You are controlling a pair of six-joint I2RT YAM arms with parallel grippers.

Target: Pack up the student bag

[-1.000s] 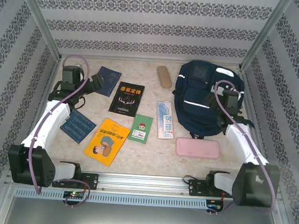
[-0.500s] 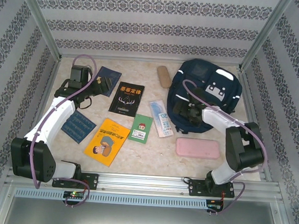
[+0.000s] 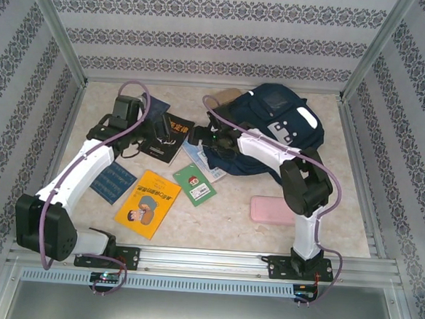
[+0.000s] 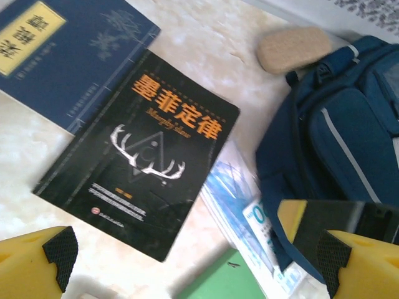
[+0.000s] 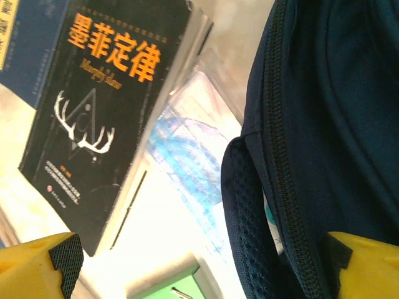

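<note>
**Dragging and turning the student bag**

Hauled leftward within the last second, and swung round: the student bag [image 3: 269, 131]. Formerly along the right side; now at the far middle-right of the bench [image 3: 230, 226]. Apparently shoved by the right arm sweeping across it, not by any grip. Right gripper [image 3: 201, 138] spread wide with nothing between the pads, just past the bag's left edge. Left gripper [image 3: 160, 130] likewise spread and holding nothing, hovering over the black book [image 4: 143, 156] and close beside the right one.

Pushed along too: the clear packet [image 4: 240, 205], now wedged between black book and bag, and the green booklet [image 3: 194, 185], turned and nudged left. Pink case [image 3: 271, 207] left behind, near the right arm's elbow.

For the task: nothing packed yet, all items outside. Bag brought nearer the books, probably a help. Zip [image 5: 269, 124] looks closed, so opening likely comes first.

Orientation: front panel up. Top end, marked by the white patch [image 3: 308, 120], pointing right and slightly far; strap end toward near-left. Long axis therefore diagonal, near-left to far-right, no longer running near to far.
</note>
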